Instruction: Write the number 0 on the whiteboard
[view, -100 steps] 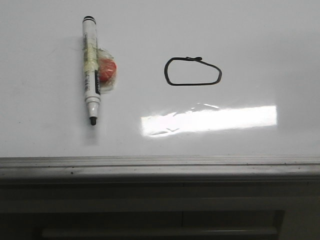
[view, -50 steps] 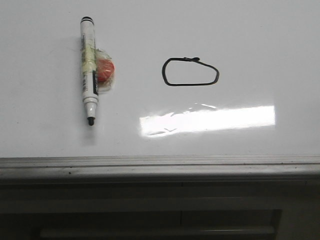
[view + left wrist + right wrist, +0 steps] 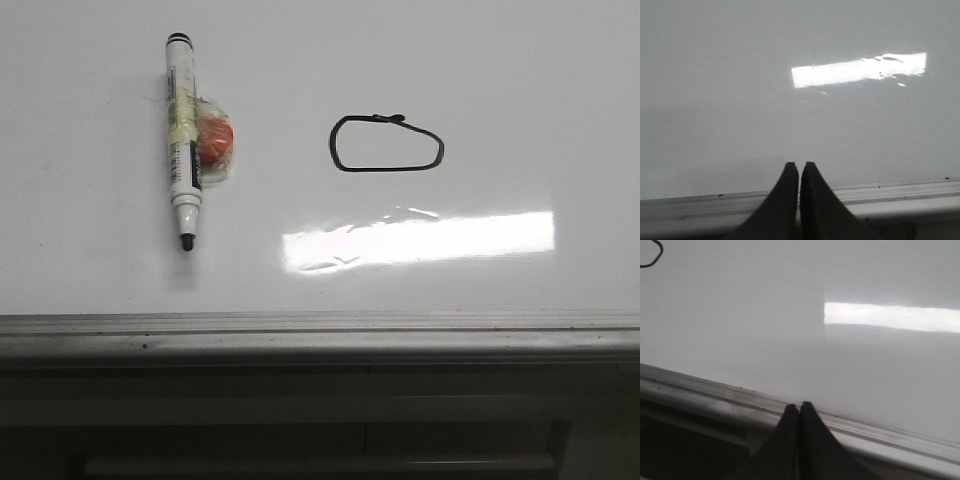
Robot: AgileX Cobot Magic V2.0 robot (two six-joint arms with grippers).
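Note:
The whiteboard (image 3: 500,80) fills the front view, with its grey metal edge strip (image 3: 320,330) at the near side. The number 0 (image 3: 386,143), a flattened black loop, is drawn right of centre; a bit of it shows in the right wrist view (image 3: 651,255). A marker pen (image 3: 182,140) lies uncapped at the left, tip toward the near edge, with an orange lump in tape (image 3: 213,143) beside it. Neither gripper shows in the front view. My left gripper (image 3: 799,165) is shut and empty over the board's near edge. My right gripper (image 3: 799,406) is shut and empty over the edge strip.
A bright rectangular glare patch (image 3: 420,240) lies on the board in front of the loop; it also shows in the left wrist view (image 3: 860,69) and the right wrist view (image 3: 890,316). Below the edge strip is a dark cabinet front (image 3: 320,430).
The front view shifted slightly left half a second ago and is back where it was. The pen and the loop lie as before.

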